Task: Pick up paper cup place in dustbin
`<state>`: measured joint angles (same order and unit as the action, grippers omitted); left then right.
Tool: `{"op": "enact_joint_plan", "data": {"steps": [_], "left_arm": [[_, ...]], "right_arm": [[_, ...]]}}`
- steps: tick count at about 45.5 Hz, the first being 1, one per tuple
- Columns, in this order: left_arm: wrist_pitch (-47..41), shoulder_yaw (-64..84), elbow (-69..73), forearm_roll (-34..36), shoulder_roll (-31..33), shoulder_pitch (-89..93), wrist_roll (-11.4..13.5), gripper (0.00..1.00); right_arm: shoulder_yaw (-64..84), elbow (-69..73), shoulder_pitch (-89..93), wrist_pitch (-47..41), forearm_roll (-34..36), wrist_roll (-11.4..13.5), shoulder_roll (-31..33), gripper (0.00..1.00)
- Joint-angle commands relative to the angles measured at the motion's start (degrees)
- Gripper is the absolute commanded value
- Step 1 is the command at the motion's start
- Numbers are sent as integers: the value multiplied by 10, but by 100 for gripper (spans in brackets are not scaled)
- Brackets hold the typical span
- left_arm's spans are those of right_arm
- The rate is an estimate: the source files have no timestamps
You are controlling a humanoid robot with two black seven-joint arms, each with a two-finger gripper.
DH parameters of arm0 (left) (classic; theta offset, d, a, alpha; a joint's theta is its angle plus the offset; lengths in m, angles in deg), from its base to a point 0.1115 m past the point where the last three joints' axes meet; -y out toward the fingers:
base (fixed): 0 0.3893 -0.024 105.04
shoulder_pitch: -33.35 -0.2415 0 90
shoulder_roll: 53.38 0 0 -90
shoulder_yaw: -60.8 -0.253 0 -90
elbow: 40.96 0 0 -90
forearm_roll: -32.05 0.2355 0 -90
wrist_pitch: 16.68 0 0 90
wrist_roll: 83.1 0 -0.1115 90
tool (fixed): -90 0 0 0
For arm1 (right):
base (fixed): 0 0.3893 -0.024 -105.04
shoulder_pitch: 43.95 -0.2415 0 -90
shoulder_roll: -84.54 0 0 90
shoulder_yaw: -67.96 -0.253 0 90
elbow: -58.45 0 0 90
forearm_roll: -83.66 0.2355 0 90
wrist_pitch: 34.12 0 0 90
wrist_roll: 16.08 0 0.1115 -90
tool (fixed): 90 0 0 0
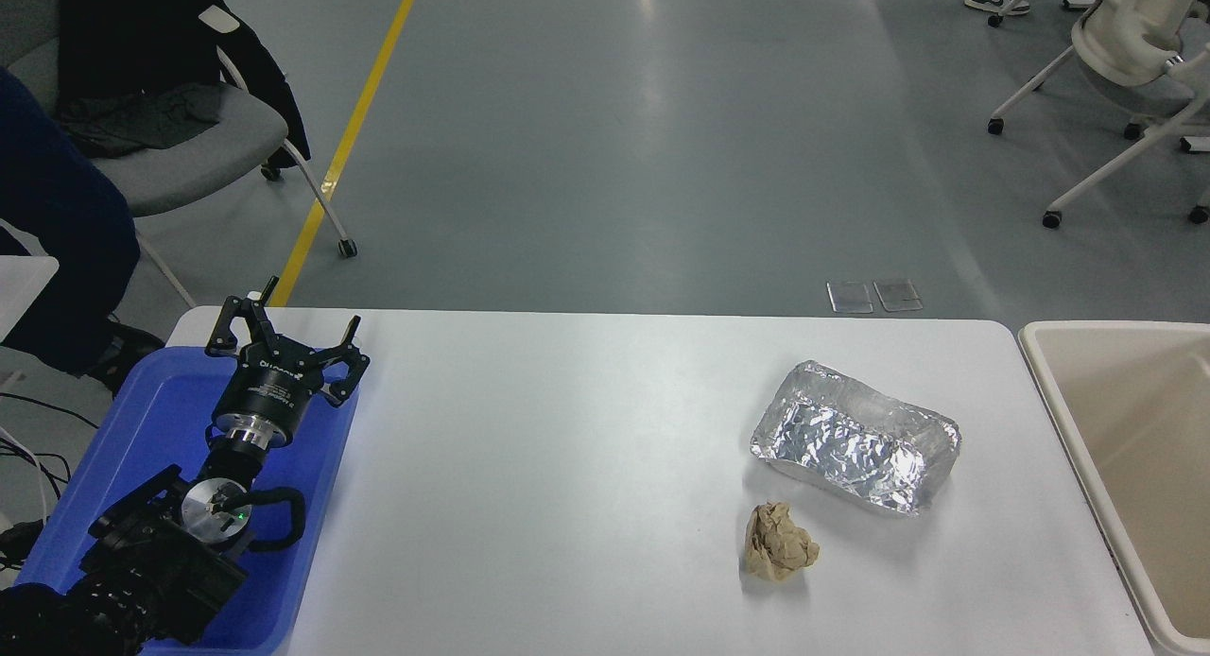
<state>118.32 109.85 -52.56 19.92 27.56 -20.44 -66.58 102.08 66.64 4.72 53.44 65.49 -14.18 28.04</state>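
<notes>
Paper cup: no small white paper cup shows on the white table [567, 467] or anywhere in view; whether it lies in the bin cannot be told.
Dustbin: large beige plastic dustbin [1059, 391] stands at the table's right edge, cut off by the frame; the visible inside is bare.
Left tool: black left tool [284, 339] hangs over the blue plastic tray [151, 401] at lower left, fingers spread, pinching nothing.
Right tool: not in view.
Blue tray contents: nothing visible except the arm above it.
Foil tray: crinkled silver foil tray [855, 439] looks empty, near the dustbin.
Brown wad: crumpled brown paper ball [780, 541] lies just in front of the foil tray.
Bystander: a person in dark blue trousers stands at far left.
Risk: with no cup visible, a grasp could wrongly take the wad, of like size.
Risk: the person near the left arm could be struck.
</notes>
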Motion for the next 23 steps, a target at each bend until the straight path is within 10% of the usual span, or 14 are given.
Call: {"op": "enact_joint_plan", "data": {"steps": [1,23], "left_arm": [[0,0,0,0,0,0,0,100],[0,0,0,0,0,0,-1,100]], "right_arm": [[17,175,-106,5,-7,0,77,100],[409,575,-523,-24,-5,0,85,100]]}}
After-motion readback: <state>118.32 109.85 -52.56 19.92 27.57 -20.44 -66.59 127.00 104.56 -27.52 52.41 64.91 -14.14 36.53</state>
